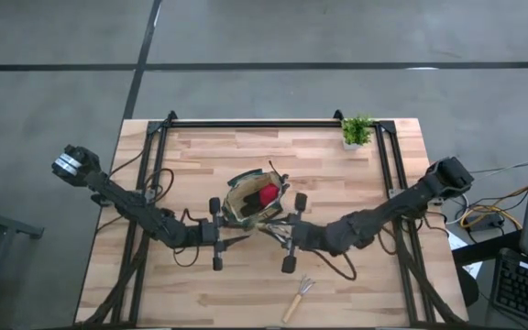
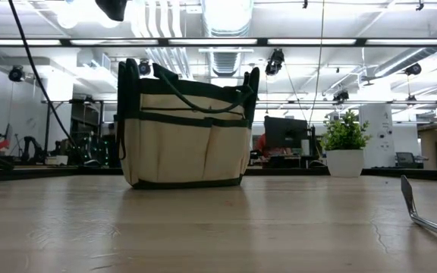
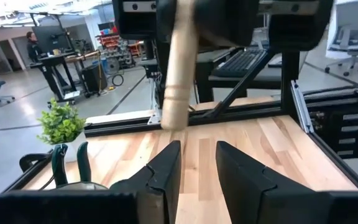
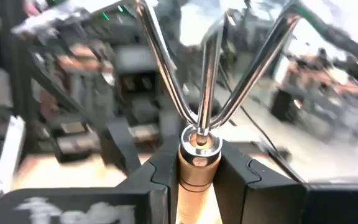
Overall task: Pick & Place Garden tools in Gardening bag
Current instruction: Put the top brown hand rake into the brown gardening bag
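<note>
The tan gardening bag [image 1: 255, 200] with dark green trim stands upright on its base at the table's middle [image 2: 188, 129], a red item [image 1: 267, 193] inside it. My right gripper [image 4: 199, 165], just near-right of the bag [image 1: 280, 231], is shut on a wooden-handled three-pronged fork [image 4: 207, 74]. My left gripper [image 3: 197, 149] is open with nothing between its fingers, near-left of the bag [image 1: 236, 240], facing the fork's hanging handle [image 3: 178, 68]. Another wooden-handled rake [image 1: 299, 298] lies flat near the table's front edge. My right gripper pinches the fork's wooden handle [image 4: 197, 177] between its two fingers, just below the metal collar [image 4: 199, 144]. The fingers come level and lie across the handle. The fork is lifted clear, roughly upright, prongs up, and its handle's free end [image 3: 173, 121] hangs below.
A small potted plant [image 1: 357, 131] stands at the far right corner. Black rails [image 1: 246, 122] run along the far edge and both sides. Bare wood lies left and right of the bag. The lying rake's prongs [image 2: 427, 208] show at the low view's right.
</note>
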You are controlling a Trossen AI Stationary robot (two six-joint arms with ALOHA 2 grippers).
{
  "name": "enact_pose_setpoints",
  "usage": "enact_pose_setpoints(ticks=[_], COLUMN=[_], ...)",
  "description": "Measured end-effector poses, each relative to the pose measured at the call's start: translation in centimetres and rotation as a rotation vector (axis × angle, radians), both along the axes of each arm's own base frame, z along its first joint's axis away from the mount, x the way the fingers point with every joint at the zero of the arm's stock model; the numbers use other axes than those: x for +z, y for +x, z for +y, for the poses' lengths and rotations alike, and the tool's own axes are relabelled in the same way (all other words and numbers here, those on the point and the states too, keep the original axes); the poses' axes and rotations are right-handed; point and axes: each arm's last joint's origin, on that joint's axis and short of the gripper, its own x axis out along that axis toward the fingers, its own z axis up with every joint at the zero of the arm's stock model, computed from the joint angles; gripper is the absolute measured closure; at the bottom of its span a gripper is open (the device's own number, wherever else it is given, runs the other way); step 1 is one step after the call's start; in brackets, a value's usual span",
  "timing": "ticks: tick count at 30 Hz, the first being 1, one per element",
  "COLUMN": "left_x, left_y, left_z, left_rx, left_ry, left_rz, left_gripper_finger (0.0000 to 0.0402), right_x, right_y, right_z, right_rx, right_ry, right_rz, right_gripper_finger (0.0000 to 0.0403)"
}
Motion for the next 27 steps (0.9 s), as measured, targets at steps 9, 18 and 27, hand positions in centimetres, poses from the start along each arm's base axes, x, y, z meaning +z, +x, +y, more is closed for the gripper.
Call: enact_pose_setpoints(ticks=[9, 18, 27], left_x=[0.1, 0.1, 0.1], left_y=[0.0, 0.0, 0.0], left_z=[0.0, 0.1, 0.1], left_rx=[0.000, 0.001, 0.001], left_ry=[0.000, -0.002, 0.009], left_rz=[-0.002, -0.003, -0.002], left_gripper_finger=[0.0296, 0.0296, 0.0296], right_x=[-3.1, -8.0, -11.5], right_y=[-2.3, -3.9, -2.9], right_z=[0.5, -1.0, -4.1], right_rx=[-0.150, -0.332, -0.389], right_ry=[0.093, 0.104, 0.145], right_rz=[0.143, 0.178, 0.195], right_gripper_finger=[0.0340, 0.0340, 0.0340])
